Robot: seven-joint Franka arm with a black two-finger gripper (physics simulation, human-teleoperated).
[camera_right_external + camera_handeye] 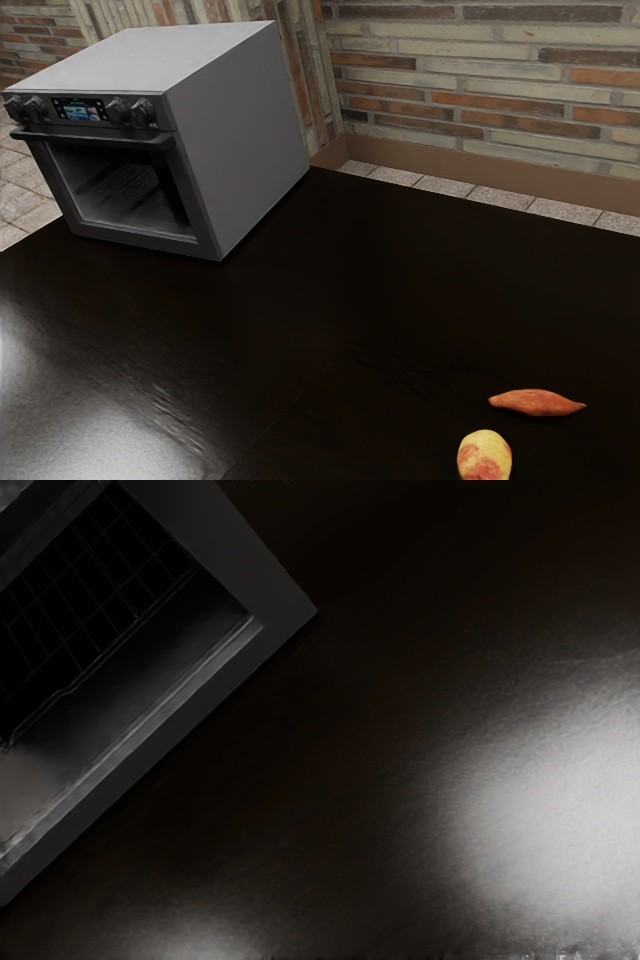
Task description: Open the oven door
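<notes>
Gripper and door: the door (235,560) lies off-centre ahead of the gripper, apparently shut.
Gripper clenched or released, cannot tell; a lower door corner sits nearest the wrist camera's centre; the handle (95,140) runs level along the door's top edge, below the knobs (118,110); door cut off in the wrist view; rack (135,615) dim inside.

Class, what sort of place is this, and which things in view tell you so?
Probably a kitchen or similar room: an oven stands on a dark table, and food, apparently a sweet potato and a fruit, lies there too.
</notes>
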